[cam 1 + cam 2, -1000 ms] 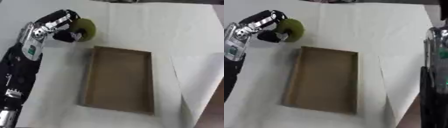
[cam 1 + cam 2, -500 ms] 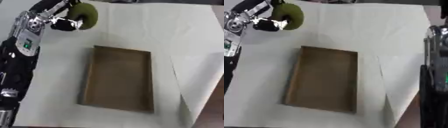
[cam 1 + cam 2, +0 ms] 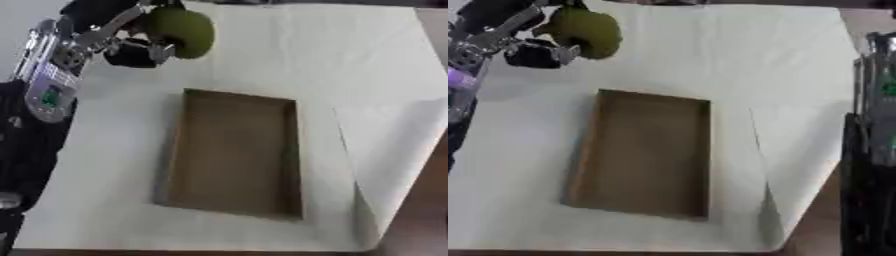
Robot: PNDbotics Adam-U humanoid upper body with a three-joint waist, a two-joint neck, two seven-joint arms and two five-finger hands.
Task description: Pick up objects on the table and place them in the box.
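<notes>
A round green object [image 3: 181,31] hangs above the table at the upper left, with my left hand [image 3: 122,35] shut on it, fingers and thumb curled round its left side. It is up and to the left of the far end of the shallow brown box [image 3: 234,152], which lies open in the middle of the table with nothing visible inside. My right arm [image 3: 872,150] shows as a dark upright shape along the right edge of the right eye view; its hand shows only in part.
A white sheet [image 3: 350,60] covers the table. Its right part is a folded flap [image 3: 394,145] with a raised edge beside the box. The table's front edge runs along the bottom of the views.
My left hand has lifted the green object off the table and carried it up and slightly right, toward the box's far end. The box has not moved.
</notes>
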